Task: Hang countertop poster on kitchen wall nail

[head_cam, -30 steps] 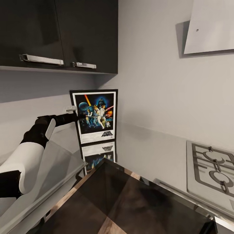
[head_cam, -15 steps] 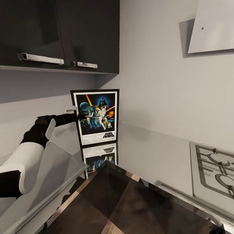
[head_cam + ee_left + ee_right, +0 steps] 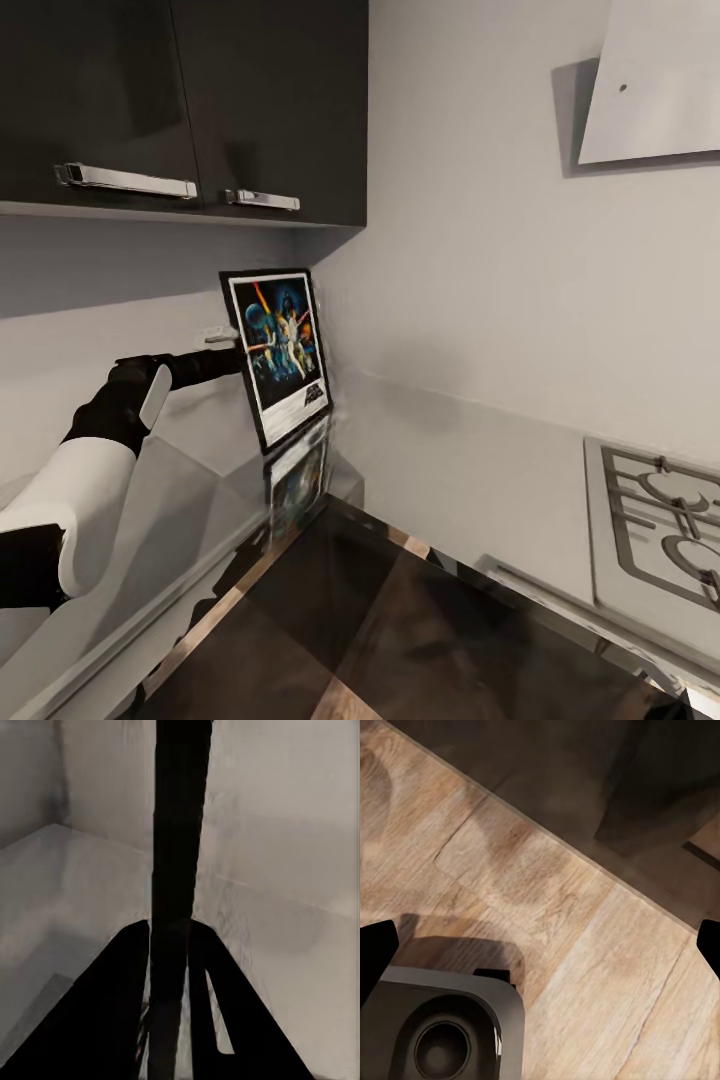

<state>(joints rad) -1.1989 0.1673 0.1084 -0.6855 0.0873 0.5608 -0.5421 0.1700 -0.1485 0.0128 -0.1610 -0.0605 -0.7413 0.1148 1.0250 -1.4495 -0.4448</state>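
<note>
- Poster [image 3: 279, 355] is seen in head view upright in the corner of the kitchen countertop [image 3: 470, 490], its lower edge at the worktop, turned at an angle so the printed face is foreshortened; black frame, white border, coloured figures on dark blue.
- L arm is seen at the view's left, white upper shell w/ black forearm, stretched toward the poster's left edge.
- Left gripper [image 3: 237, 352] is at that edge, about mid-height; in the left wrist view [image 3: 171, 945] the dark edge of the poster [image 3: 178, 832] runs straight between the two black fingers [image 3: 112, 1005], which are pressed against it on both sides – clamped on the frame.
- Faint mirrored copy of the poster is seen on the glossy worktop just below it.
- Dark wall cabinets [image 3: 180, 100] w/ metal bar handles [image 3: 125, 181] hang above the arm and poster.
- Off-white wall [image 3: 470, 280] runs right of the poster; a pale angled extractor hood [image 3: 650, 90] is mounted at upper right.
- Gas hob [image 3: 660, 530] w/ grey grates is set in the worktop at far right, well apart from the poster.
- Dark brown glossy cabinet fronts [image 3: 420, 640] fill the lower centre of the head view.
- R wrist view: wooden floor [image 3: 585, 945] and part of the robot's grey base [image 3: 442, 1027]; black fingertips [image 3: 375, 945] sit at opposite edges of the picture, so the right gripper [image 3: 540, 945] is spread wide apart w/ nothing between.
</note>
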